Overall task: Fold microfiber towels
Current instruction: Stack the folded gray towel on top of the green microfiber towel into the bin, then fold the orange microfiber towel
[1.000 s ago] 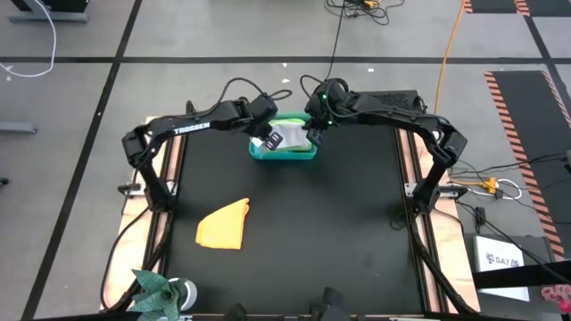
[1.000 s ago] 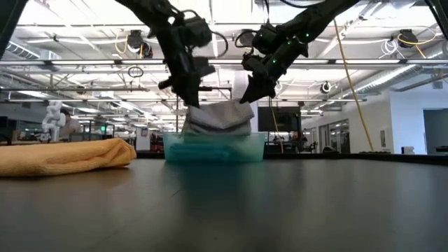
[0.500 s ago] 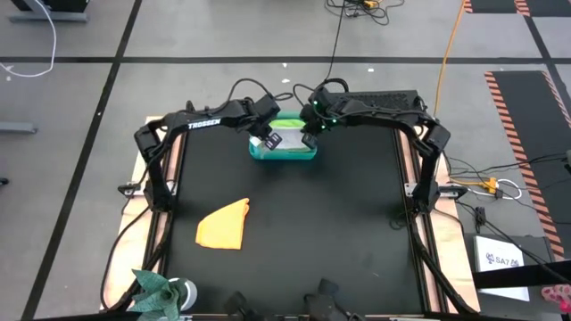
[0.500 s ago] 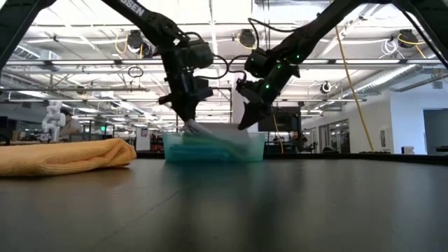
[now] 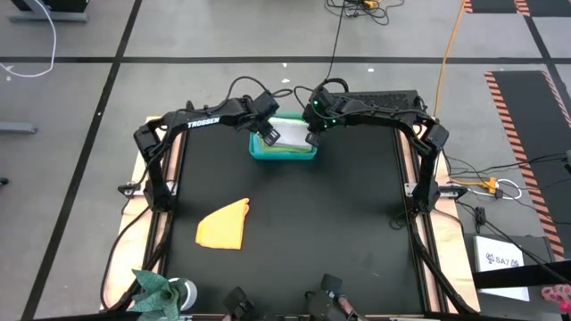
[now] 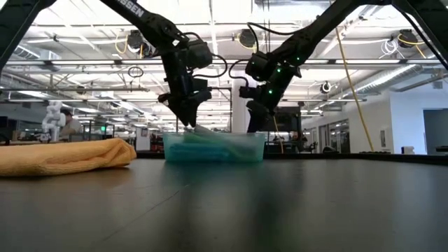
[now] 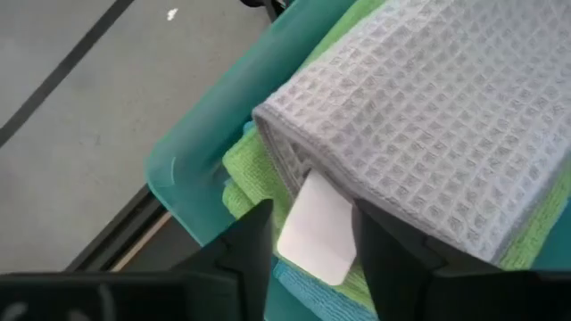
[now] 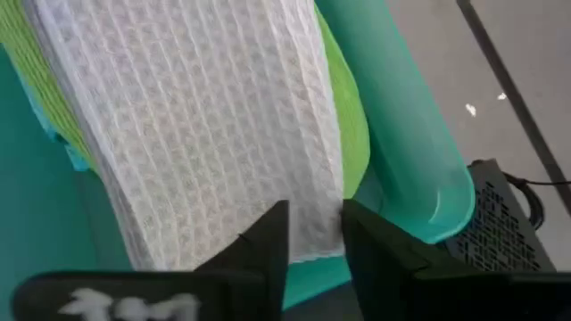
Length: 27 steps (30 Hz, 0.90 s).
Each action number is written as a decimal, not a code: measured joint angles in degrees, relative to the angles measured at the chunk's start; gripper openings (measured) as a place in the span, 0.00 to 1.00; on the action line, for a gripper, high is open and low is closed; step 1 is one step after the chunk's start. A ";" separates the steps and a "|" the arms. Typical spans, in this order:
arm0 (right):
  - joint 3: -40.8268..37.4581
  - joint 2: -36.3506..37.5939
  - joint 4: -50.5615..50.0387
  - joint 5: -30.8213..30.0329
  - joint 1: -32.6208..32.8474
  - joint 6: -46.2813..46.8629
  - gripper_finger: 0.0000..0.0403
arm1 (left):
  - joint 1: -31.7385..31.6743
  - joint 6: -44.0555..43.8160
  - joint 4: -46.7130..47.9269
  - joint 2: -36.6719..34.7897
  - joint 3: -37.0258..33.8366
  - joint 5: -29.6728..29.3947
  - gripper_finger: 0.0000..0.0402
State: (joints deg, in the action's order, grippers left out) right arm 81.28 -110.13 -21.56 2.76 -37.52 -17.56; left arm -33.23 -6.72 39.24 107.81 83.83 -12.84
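Observation:
A teal plastic bin (image 5: pixel 283 157) stands at the table's far edge. In it a folded light grey towel (image 7: pixel 428 116) lies on top of a lime green towel (image 7: pixel 250 165), with a light blue one (image 8: pixel 49 116) lower down. My left gripper (image 7: pixel 312 214) hangs open over the grey towel's left end, with the white label (image 7: pixel 317 232) in the gap between its fingers. My right gripper (image 8: pixel 314 218) hangs open over the towel's right end (image 8: pixel 303 214). An orange-yellow towel (image 5: pixel 223 225) lies folded on the table's near left.
The bin's walls (image 8: pixel 401 134) rise close beside both grippers. A black box (image 5: pixel 384 96) sits behind the table's far edge and a green paper plant (image 5: pixel 156 290) at the near left corner. Bare black tabletop (image 5: pixel 330 232) lies between the bin and the near edge.
Both grippers have sunk toward the bin with the grey towel between them. The towel hung bunched above the bin's rim a second ago. It now lies flat inside the bin on the lime green towel.

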 joint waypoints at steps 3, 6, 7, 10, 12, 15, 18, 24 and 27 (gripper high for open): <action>0.00 -0.02 0.30 -3.38 0.11 -0.05 0.32 | 0.00 -1.00 -0.09 -0.01 0.00 -0.07 0.45; 0.00 -0.02 0.40 -5.64 0.07 -0.11 0.39 | 0.00 -2.29 -0.13 0.00 0.00 -0.05 0.49; 0.00 0.00 0.53 -6.95 0.14 -0.23 0.41 | 0.01 -3.40 -0.13 -0.01 0.00 -0.14 0.50; -0.02 0.98 1.01 -11.58 0.88 -1.56 0.44 | 0.02 -8.64 0.28 -0.02 0.00 -1.38 0.50; -0.02 2.82 2.24 -13.20 1.61 -1.77 0.45 | 0.02 -9.81 0.76 -0.30 -0.02 -2.11 0.50; -0.02 7.27 2.69 -12.68 3.26 0.32 0.45 | 0.39 -10.07 0.95 -2.15 -0.02 -2.09 0.47; -0.02 13.24 2.43 -9.15 5.30 4.70 0.43 | 1.68 -11.59 1.33 -5.86 -0.02 0.11 0.44; 0.00 25.41 -0.90 -3.99 9.36 9.02 0.40 | 5.46 -17.23 3.96 -15.18 -0.02 0.76 0.40; -0.35 29.96 -2.60 -3.93 11.93 10.89 0.40 | 8.66 -20.06 7.17 -19.14 -0.02 -0.55 0.40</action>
State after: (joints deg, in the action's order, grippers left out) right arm 80.92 -80.16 -24.16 -1.17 -25.59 -6.67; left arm -24.57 -26.78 46.42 88.67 83.81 -13.39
